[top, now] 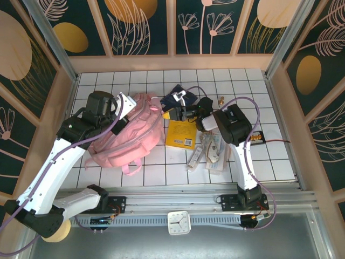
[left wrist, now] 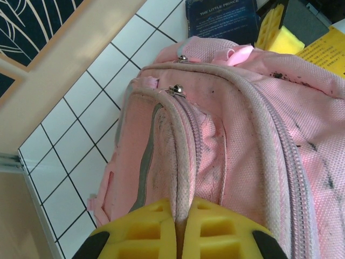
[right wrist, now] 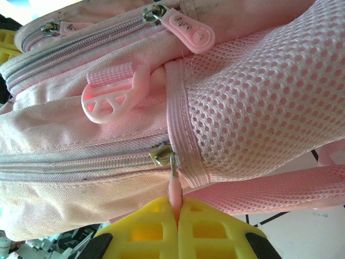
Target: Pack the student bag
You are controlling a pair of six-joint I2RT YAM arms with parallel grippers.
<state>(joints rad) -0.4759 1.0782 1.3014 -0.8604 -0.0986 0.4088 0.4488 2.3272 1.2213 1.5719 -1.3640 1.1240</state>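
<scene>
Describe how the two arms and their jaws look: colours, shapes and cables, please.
Both the left arm and the right arm have smooth white link covers with bulky black joint housings. A lilac cable loops along each arm. In both wrist views the jaws are bright yellow plastic with rectangular recesses moulded in, and with black parts at their base.

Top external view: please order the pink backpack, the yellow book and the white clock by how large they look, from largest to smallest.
1. pink backpack, clearly the largest.
2. yellow book.
3. white clock, only slightly smaller than the book. It sits apart at the near edge, so this last ranking is unsure.
</scene>
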